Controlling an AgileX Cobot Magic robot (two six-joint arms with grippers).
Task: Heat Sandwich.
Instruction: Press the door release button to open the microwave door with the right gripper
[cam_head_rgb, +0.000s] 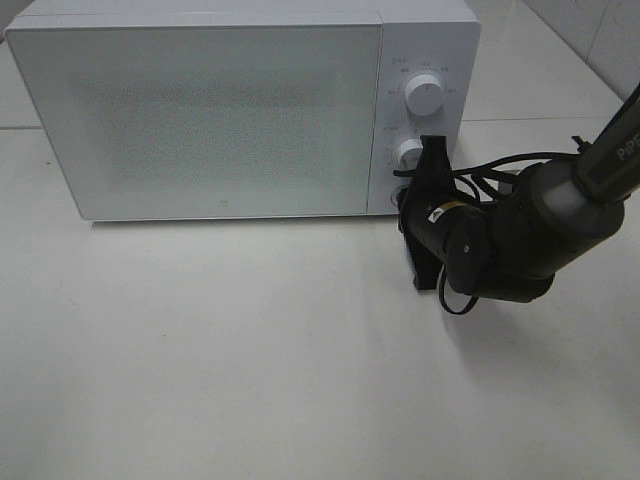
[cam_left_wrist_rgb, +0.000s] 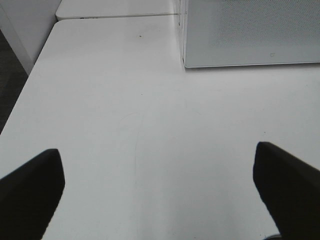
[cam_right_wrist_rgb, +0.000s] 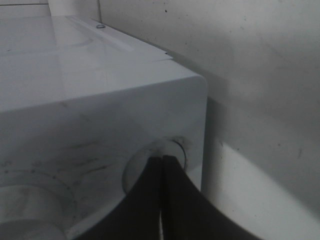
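Note:
The sandwich is out of view. The white microwave (cam_head_rgb: 200, 110) stands at the back of the table with its door closed. My right gripper (cam_head_rgb: 403, 197) is shut, with its tips against a round button (cam_right_wrist_rgb: 172, 147) at the lower corner of the microwave's control panel (cam_head_rgb: 420, 120). In the right wrist view the right gripper (cam_right_wrist_rgb: 162, 159) has both dark fingers pressed together on that button. My left gripper (cam_left_wrist_rgb: 157, 152) is open over bare table, holding nothing. It does not show in the exterior high view.
Two round knobs (cam_head_rgb: 425, 95) (cam_head_rgb: 410, 152) sit above the button on the panel. The white table (cam_head_rgb: 250, 350) spreads in front of the microwave. The right arm (cam_head_rgb: 530, 230) and its cables reach in from the right. The left wrist view shows the table's edge (cam_left_wrist_rgb: 30, 75).

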